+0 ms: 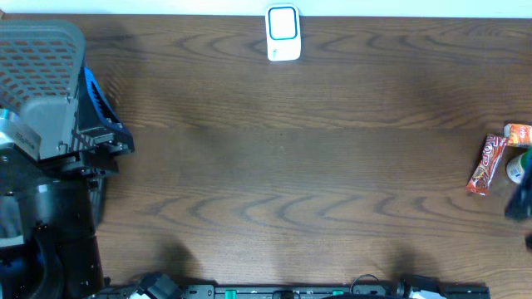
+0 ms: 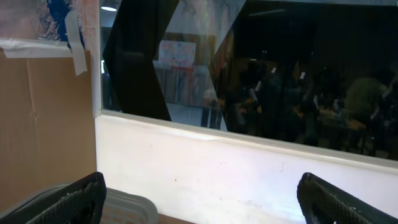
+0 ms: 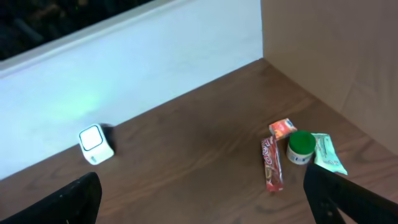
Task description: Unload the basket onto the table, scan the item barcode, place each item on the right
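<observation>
left fingers [image 2: 68, 199]: standing spread wide and holding nothing; both black tips are showing at the bottom corners of the left wrist view.
left wrist view: looking over the fingers at a white wall [image 2: 236, 168] and a dark window [image 2: 280, 68]. A cardboard panel [image 2: 43, 118] is standing at the left.
right fingers [image 3: 348, 199]: also standing wide apart with nothing between them, hanging above the tabletop [image 1: 283, 166] on the near side of the items.
barcode scanner [image 1: 283, 33]: a white block with a teal-rimmed face, sitting at the far edge of the tabletop, about centre. It is resting close to the white wall and well apart from the items.
red snack bar [image 3: 272, 163]: lying flat near the right edge of the tabletop, its length running roughly near to far.
orange packet [image 3: 283, 127]: lying just past the far end of the bar; I cannot tell whether the two are touching.
green-lidded jar [image 3: 301, 148]: standing upright just to the right of the bar.
pale green packet [image 3: 328, 154]: lying flat on the right side of the jar and appearing to touch it.
gray mesh basket [image 1: 41, 58]: sitting at the far left corner of the tabletop.
left arm [image 1: 50, 216]: black, filling the near left corner of the overhead view.
</observation>
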Controlling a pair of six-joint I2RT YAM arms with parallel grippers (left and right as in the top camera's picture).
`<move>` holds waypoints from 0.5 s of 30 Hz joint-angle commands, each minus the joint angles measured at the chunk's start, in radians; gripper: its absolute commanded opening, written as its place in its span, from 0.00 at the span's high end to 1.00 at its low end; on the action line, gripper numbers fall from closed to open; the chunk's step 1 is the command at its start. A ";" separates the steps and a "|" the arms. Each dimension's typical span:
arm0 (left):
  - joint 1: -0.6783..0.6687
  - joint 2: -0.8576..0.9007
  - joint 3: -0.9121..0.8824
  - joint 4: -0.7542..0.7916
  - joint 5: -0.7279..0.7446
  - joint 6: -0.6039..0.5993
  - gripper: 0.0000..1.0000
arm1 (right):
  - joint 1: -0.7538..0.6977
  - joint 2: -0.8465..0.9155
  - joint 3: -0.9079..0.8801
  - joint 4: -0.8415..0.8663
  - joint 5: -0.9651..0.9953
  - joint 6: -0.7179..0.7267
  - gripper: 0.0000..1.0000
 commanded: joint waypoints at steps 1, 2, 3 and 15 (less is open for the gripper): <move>0.003 -0.001 -0.002 0.001 -0.006 0.013 0.02 | 0.014 -0.075 0.005 -0.019 0.003 -0.005 0.01; 0.003 -0.001 -0.002 0.001 -0.006 0.013 0.02 | 0.014 -0.100 0.005 -0.021 0.002 -0.005 0.01; 0.003 -0.001 -0.002 0.001 -0.006 0.013 0.02 | 0.016 -0.124 0.005 -0.026 0.002 -0.005 0.01; 0.003 -0.001 -0.002 0.001 -0.006 0.013 0.02 | 0.023 -0.385 -0.021 -0.081 0.053 -0.005 0.01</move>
